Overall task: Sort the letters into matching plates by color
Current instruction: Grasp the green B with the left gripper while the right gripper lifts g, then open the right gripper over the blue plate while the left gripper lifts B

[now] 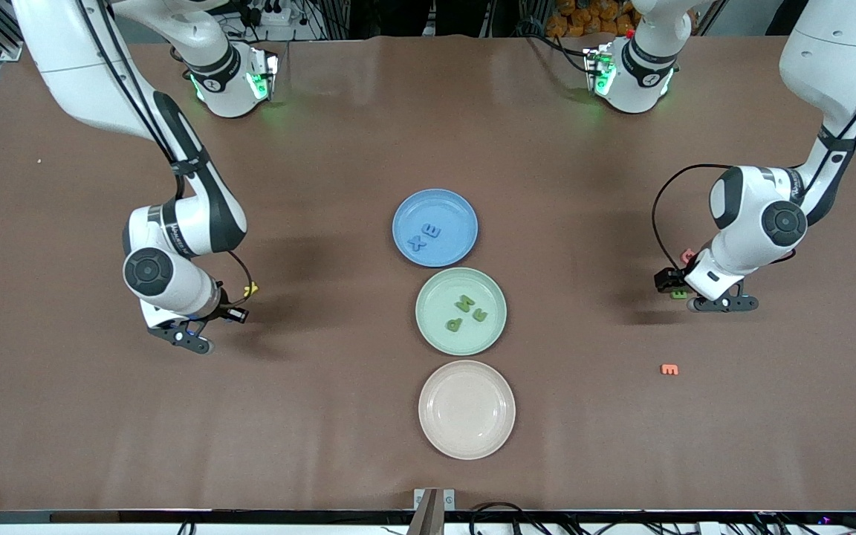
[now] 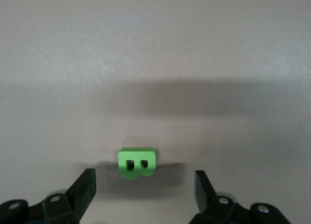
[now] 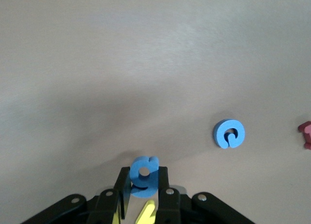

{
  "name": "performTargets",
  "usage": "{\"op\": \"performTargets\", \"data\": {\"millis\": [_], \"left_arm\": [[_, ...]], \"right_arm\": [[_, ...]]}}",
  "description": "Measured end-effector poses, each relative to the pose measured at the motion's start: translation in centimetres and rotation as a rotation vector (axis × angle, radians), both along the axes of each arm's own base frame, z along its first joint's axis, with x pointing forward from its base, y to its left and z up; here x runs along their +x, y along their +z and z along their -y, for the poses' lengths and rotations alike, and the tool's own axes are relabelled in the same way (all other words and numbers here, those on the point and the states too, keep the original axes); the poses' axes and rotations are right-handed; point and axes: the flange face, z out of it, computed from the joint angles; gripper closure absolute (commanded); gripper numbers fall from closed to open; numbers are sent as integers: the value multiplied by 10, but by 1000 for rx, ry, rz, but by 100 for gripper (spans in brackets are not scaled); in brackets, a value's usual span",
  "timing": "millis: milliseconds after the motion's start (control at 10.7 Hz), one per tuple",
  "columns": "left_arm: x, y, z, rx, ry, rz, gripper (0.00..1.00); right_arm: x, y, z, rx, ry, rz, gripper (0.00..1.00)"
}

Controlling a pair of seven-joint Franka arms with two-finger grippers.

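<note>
My left gripper [image 2: 145, 186] is low over the table at the left arm's end, open. A green letter B [image 2: 137, 163] lies flat just ahead of the gap between its fingers; it also shows as a green speck [image 1: 678, 294] under that hand. My right gripper [image 3: 144, 173] is at the right arm's end, shut on a blue letter g [image 3: 144, 181] held upright. The blue plate [image 1: 458, 212] holds two blue letters. The mint green plate [image 1: 435, 286] holds three green letters. Nearest the front camera is the cream plate [image 1: 467, 438], which holds nothing.
An orange letter [image 1: 669, 368] lies nearer the front camera than the left hand, a pink one [image 1: 688, 255] just past it. A yellow letter [image 1: 251, 288] lies beside the right hand. The right wrist view shows another blue letter [image 3: 229, 133] and a red one [image 3: 306, 134].
</note>
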Motion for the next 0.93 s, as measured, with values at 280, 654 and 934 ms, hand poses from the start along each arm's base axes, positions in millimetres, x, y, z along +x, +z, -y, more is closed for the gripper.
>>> {"op": "performTargets", "data": {"millis": [280, 654, 934], "left_arm": [[3, -2, -5, -3, 10, 3, 14], [4, -3, -6, -4, 11, 4, 15], [7, -5, -8, -7, 17, 6, 25]], "right_arm": [[4, 34, -49, 8, 196, -5, 80], [-23, 59, -163, 13, 471, -19, 80], [-65, 69, -249, 10, 620, -26, 80]]}}
